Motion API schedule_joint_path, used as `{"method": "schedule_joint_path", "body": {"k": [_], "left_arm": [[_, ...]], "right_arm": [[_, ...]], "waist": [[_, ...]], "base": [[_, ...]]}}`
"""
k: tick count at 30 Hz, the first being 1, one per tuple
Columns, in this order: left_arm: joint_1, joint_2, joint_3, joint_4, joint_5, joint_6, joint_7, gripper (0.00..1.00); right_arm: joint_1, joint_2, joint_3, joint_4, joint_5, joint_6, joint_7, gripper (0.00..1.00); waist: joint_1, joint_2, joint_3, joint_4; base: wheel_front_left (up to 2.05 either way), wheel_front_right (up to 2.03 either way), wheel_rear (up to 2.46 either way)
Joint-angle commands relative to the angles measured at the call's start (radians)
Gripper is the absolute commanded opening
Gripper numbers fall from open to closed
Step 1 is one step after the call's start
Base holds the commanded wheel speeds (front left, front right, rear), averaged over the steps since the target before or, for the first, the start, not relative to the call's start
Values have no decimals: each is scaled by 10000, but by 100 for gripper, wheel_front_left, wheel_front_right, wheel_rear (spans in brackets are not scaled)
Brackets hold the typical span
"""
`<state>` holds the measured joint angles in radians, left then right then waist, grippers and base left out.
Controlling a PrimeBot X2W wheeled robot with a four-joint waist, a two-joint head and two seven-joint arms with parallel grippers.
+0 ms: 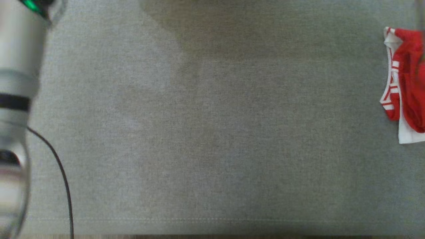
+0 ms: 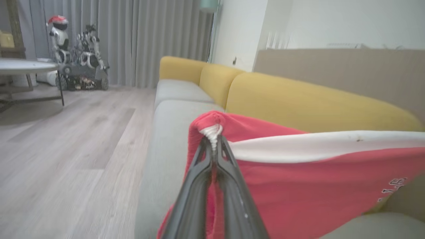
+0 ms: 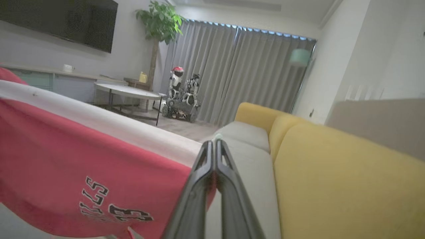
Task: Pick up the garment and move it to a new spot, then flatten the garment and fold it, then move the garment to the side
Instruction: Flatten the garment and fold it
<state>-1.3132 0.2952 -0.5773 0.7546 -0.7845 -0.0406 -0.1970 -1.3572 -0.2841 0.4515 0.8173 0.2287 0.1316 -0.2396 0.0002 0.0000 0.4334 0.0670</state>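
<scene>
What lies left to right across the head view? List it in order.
forearm → cable → seat → garment

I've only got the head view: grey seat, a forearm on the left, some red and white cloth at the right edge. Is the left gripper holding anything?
Observer: Yes. The left wrist view has the left gripper shut on a white-trimmed corner of the red garment.
Operator: And the right one?
Observer: The right gripper is shut too. The garment's white band runs right up to its fingers, so it looks pinched there.
Operator: Is the garment lying flat?
Observer: No. It is held up, stretched between the two grippers, with the seat below it.
</scene>
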Motion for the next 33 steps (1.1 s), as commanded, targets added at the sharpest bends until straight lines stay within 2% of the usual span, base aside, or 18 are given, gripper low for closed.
{"method": "schedule_joint_path", "body": {"k": [1, 7, 12, 21, 28, 33], "left_arm": [[32, 333, 131, 8, 77, -86, -128, 0], [1755, 238, -806, 900, 347, -600, -245, 0], [3157, 415, -1519, 1242, 514, -799, -314, 0], [4586, 702, -2886, 1116, 1004, -888, -179, 0], [5382, 947, -3586, 896, 1319, -894, -104, 0], [6070, 1084, -4017, 427, 1231, -897, 326, 0]], "right_arm": [[449, 155, 153, -55, 169, -9, -86, 0], [2153, 72, 1606, 495, 1035, -9, -167, 0], [3289, -378, 3031, 555, 2105, -9, -4, 0], [4378, -1723, 5326, -173, 3792, -9, 822, 0], [4854, -3139, 7224, -1547, 5346, -9, 1792, 0], [4995, -4110, 7975, -2647, 6147, -9, 2384, 0]], "waist": [[-2, 0, -9, 39], [-2, 0, -243, 122], [-2, 0, -669, 193], [-2, 0, -1570, 179], [-2, 0, -2389, -32], [-2, 0, -2892, -186]], "base": [[0, 0, 0], [0, 0, 0], [0, 0, 0], [0, 0, 0], [0, 0, 0], [0, 0, 0]]}}
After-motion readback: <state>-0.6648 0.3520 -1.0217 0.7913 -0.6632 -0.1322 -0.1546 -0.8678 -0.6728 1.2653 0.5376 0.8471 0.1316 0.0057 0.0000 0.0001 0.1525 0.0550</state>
